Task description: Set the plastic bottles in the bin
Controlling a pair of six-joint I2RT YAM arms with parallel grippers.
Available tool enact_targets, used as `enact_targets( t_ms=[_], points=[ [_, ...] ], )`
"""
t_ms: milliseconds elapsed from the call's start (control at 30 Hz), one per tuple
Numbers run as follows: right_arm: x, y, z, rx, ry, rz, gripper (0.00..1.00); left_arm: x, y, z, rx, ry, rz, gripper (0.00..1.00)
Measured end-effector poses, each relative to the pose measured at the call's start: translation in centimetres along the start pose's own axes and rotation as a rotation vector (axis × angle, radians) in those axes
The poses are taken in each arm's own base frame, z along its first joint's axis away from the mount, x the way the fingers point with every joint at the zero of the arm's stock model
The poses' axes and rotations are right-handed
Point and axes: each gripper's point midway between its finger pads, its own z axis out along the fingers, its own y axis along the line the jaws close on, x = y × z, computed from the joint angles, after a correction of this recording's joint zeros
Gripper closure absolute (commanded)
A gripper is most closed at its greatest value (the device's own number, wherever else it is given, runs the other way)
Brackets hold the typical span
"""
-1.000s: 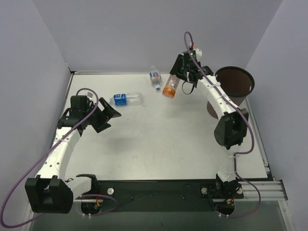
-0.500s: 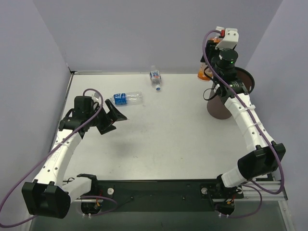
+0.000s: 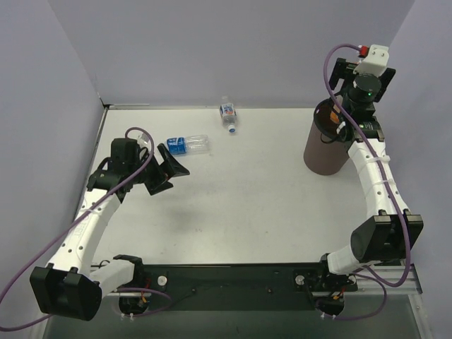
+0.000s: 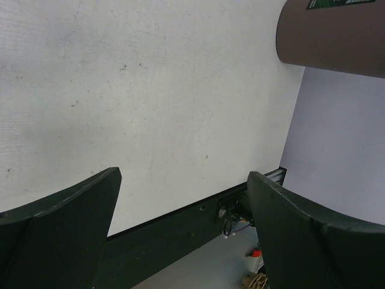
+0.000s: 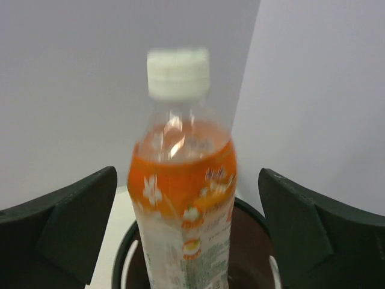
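Note:
The orange bottle [image 5: 183, 180] with a white cap stands blurred between my right gripper's [image 5: 187, 177] wide-open jaws, touching neither one, directly over the brown bin's dark rim [image 5: 255, 212]. In the top view the right gripper [image 3: 342, 113] hangs over the bin [image 3: 326, 148] at the table's far right. A blue-labelled bottle [image 3: 187, 145] lies on its side just beyond my open, empty left gripper [image 3: 169, 164]. A white-blue labelled bottle [image 3: 228, 115] lies near the back wall. The plain clear bottle is out of view.
The white table [image 3: 240, 205] is walled in by grey panels at the back and sides. The left wrist view shows bare table [image 4: 150, 90], the bin's side [image 4: 331, 36] and the black front rail [image 4: 180, 235].
My right arm swung right with the orange bottle from mid-table to above the bin, and its jaws now stand apart from the bottle. My left gripper edged toward the blue-labelled bottle.

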Motion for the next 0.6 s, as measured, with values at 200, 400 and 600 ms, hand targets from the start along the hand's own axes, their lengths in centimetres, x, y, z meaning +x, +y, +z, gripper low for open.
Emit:
enact_targets(
  t_ms=[200,400,600],
  points=[
    [0.4,-1.3,0.1,0.057,0.005,0.008,0.0,-0.3,-0.3,0.1,0.001,-0.001,0.006,0.02],
    [-0.3,-0.2,-0.2,0.031,0.009,0.051,0.0,-0.2,-0.2,0.4,-0.004,0.006,0.005,0.03],
    [-2.0,7.0,-2.8,-0.12,-0.009,0.081,0.07,-0.4,0.0,1.0,-0.012,0.014,-0.002,0.03]
  ],
)
